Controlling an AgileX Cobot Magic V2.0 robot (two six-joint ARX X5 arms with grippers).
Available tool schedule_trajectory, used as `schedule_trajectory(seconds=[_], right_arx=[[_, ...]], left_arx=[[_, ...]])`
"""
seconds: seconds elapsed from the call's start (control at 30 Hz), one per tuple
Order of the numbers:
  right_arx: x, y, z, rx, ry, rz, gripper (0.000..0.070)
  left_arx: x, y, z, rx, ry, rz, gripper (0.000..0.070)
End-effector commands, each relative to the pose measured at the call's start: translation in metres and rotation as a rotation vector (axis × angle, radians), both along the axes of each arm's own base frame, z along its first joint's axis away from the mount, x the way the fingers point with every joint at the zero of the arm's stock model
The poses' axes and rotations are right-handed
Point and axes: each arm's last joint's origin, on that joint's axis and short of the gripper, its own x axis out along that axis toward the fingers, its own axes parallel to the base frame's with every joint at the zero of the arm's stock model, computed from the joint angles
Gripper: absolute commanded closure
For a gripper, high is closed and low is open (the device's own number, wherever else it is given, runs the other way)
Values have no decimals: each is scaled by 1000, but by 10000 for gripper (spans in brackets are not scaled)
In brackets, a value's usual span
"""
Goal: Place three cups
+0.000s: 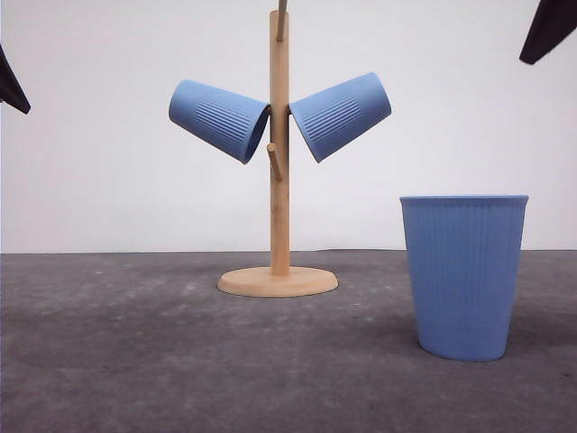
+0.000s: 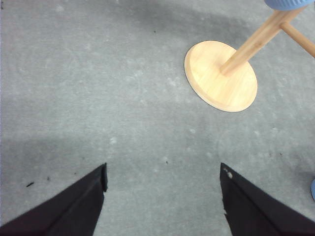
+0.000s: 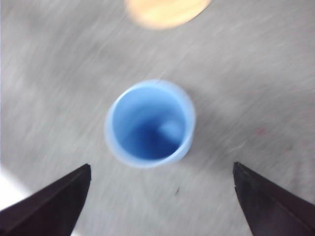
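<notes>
Two blue ribbed cups hang mouth-inward on the tan pegged stand point(image 1: 279, 180): one on the left peg point(image 1: 219, 119), one on the right peg point(image 1: 340, 115). A third blue cup point(image 1: 464, 275) stands upright on the table at the front right. From the right wrist, that cup point(image 3: 150, 123) is seen from above, mouth open, blurred, with my right gripper point(image 3: 162, 196) open high over it. My left gripper point(image 2: 162, 184) is open above bare table, near the stand's round base point(image 2: 221, 76). Dark tips of the left arm point(image 1: 11, 86) and right arm point(image 1: 548, 27) show at the upper corners.
The grey table top point(image 1: 135, 361) runs back to a white wall. A free peg point(image 1: 274, 161) sticks out of the stand's front, below the two hung cups. The stand's base point(image 3: 167, 11) lies just beyond the upright cup in the right wrist view.
</notes>
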Motion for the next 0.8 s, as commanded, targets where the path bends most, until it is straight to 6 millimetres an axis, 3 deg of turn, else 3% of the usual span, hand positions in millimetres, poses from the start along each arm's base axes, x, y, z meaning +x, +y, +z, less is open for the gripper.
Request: schedule_trajectory(seconds=[0.0,0.37,0.77], right_arx=[[1,6,2,-47,-13,80,126],[3,55,-11,-224,-85,407,127],[33,92,-46,-309,-40,500,167]], left_arx=[[2,0,2,1,-6,-4,269],[2,0,2,1,-9,-4,270],[2,0,2,1,-13,-3,270]])
